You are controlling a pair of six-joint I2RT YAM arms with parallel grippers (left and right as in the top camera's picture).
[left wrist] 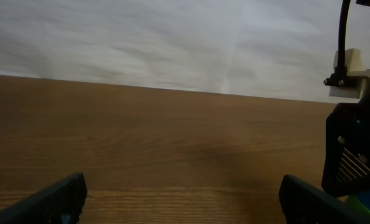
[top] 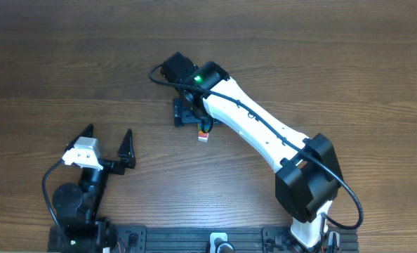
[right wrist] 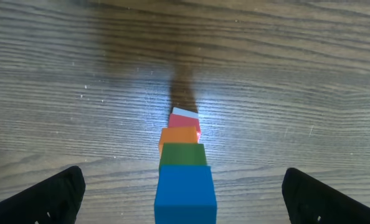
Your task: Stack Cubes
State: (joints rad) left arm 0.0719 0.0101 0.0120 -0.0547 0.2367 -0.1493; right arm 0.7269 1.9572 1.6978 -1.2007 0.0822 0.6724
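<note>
Where right fingers (right wrist: pixel 54 196) spread, cube stack (right wrist: pixel 185 180) between

A wooden desk (top: pixel 68 63) bearing one stack of cubes (right wrist: pixel 184 168).
The desk is brown with grain running across it, and the stack stands upright near its middle. From the top down there is a blue cube (right wrist: pixel 185 190), a green cube (right wrist: pixel 183 154), an orange cube (right wrist: pixel 180 135) and a red cube (right wrist: pixel 185 121). A pale sliver at the foot is too small to identify. A dark shadow (right wrist: pixel 184 87) lies on the wood just beyond the stack.
</note>
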